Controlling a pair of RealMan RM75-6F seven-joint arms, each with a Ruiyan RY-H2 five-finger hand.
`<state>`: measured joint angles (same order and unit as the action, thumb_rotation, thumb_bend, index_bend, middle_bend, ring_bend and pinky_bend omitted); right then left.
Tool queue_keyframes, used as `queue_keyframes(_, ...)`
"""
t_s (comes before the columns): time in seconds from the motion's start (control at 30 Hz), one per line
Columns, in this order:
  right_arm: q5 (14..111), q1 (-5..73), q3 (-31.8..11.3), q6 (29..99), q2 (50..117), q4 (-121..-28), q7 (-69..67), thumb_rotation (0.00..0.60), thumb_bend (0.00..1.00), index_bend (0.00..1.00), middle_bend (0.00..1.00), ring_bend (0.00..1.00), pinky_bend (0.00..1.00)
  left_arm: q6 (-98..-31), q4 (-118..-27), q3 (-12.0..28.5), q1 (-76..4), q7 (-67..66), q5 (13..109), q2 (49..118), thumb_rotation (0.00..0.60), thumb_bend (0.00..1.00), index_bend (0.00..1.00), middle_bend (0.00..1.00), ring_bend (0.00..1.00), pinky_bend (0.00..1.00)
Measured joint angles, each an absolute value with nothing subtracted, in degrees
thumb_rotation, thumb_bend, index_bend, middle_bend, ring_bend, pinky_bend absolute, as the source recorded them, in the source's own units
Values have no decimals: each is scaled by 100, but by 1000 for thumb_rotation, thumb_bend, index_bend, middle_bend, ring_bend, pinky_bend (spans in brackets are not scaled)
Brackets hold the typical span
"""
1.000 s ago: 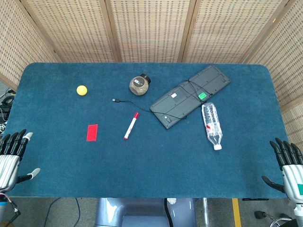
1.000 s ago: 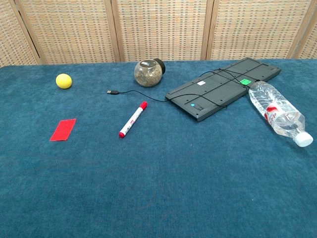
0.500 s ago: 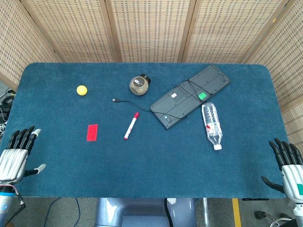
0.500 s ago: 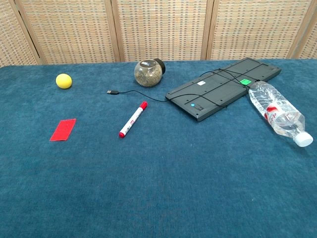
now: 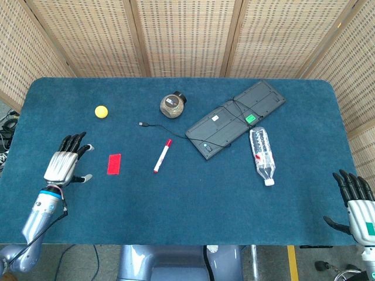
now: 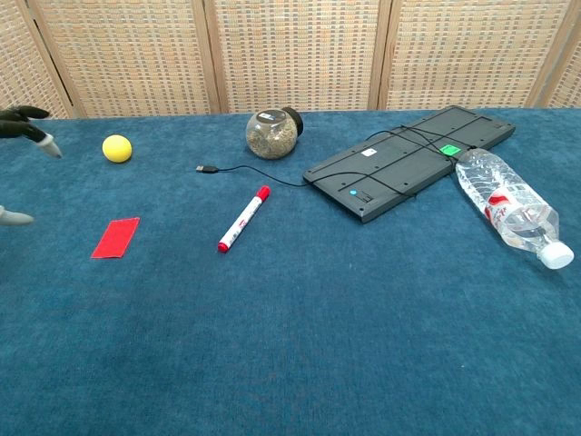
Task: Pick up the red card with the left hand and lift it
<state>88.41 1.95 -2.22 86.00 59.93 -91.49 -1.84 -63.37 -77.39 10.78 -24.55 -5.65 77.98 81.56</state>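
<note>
I hold my left hand (image 5: 64, 164), fingers apart and empty, left of the flat red rectangular card (image 5: 114, 163), ready to grasp.

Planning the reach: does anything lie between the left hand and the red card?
Nothing visible does. The left hand is open just left of the red card, with only bare cloth between them.

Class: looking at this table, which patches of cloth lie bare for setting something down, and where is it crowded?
Bare: the near strip below the red card, marker and bottle; also the far-left corner behind the yellow ball. Crowded: the band from jar and cable across to the keyboard.
</note>
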Motion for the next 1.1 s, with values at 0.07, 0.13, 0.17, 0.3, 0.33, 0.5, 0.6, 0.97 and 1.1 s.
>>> queue_keyframes(0.07,8782,223,-232,8516,5999,-9113,-230,600,0,0,0,0,0,-6132,-7458,1096,-2593,-541,7704,8417,600,126,334,0,0,0)
queue_keyframes(0.13,8743,245,-239,8466,6002,-9083,-275,600,0,0,0,0,0,-5988,-7180,1101,-2718,-517,7631,8695,600,137,335,0,0,0)
queue_keyframes(0.17,8732,252,-242,8453,6002,-9073,-299,600,0,0,0,0,0,-5960,-7071,1098,-2765,-513,7609,8805,600,142,335,0,0,0)
queue_keyframes(0.3,8737,257,-238,8448,5992,-9056,-367,600,0,0,0,0,0,-5906,-6747,1060,-2900,-507,7525,9136,600,148,339,0,0,0)
queue_keyframes(0.33,8742,257,-236,8450,5989,-9055,-379,600,0,0,0,0,0,-5892,-6707,1049,-2915,-503,7505,9176,600,149,341,0,0,0)
queue_keyframes(0.5,8770,253,-218,8463,5972,-9055,-443,600,0,0,0,0,0,-5825,-6500,1004,-2974,-460,7441,9340,600,154,349,0,0,0)
queue_keyframes(0.6,8780,259,-207,8443,5957,-9060,-504,600,0,0,0,0,0,-5796,-6367,1007,-3017,-381,7403,9451,600,153,350,0,0,0)
queue_keyframes(0.97,8760,297,-190,8357,5946,-9036,-576,600,0,0,0,0,0,-5799,-5993,1012,-3102,-257,7352,9700,600,154,353,0,0,0)
queue_keyframes(1.1,8754,302,-186,8345,5949,-9033,-574,600,0,0,0,0,0,-5766,-5867,997,-3121,-187,7332,9787,600,154,357,0,0,0)
